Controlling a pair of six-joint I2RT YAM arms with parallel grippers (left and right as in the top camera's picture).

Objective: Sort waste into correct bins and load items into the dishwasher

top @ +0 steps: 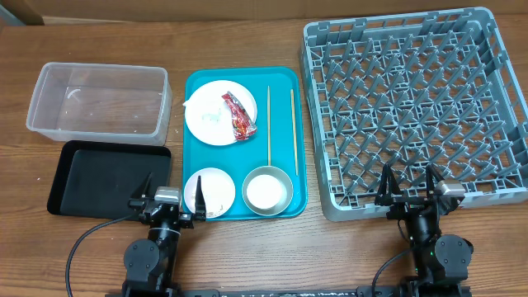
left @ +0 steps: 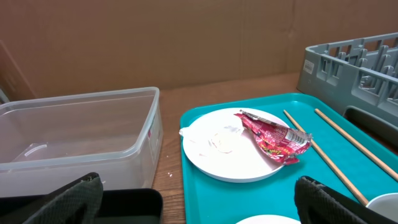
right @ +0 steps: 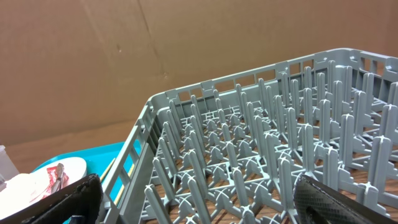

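A large white plate (top: pixel 216 113) on the teal tray (top: pixel 280 78) carries a red snack wrapper (top: pixel 240 115) (left: pixel 273 135) and a smear of rice grains (left: pixel 221 142). Two chopsticks (top: pixel 268 124) lie to its right. A smaller plate (top: pixel 210 192) and a bowl (top: pixel 266 190) sit at the tray's near end. My left gripper (top: pixel 172 191) (left: pixel 202 211) stands open over the gap between the black tray (top: pixel 107 177) and the smaller plate. Open and empty, my right gripper (top: pixel 409 186) (right: pixel 205 208) hovers at the near edge of the grey dish rack (top: pixel 412 107) (right: pixel 261 155).
The clear plastic tub (top: pixel 97 103) (left: pixel 74 134) stands at the back left, behind the black tray. A small white scrap (top: pixel 186 105) pokes out at the large plate's left rim. Bare wooden table runs along the front edge.
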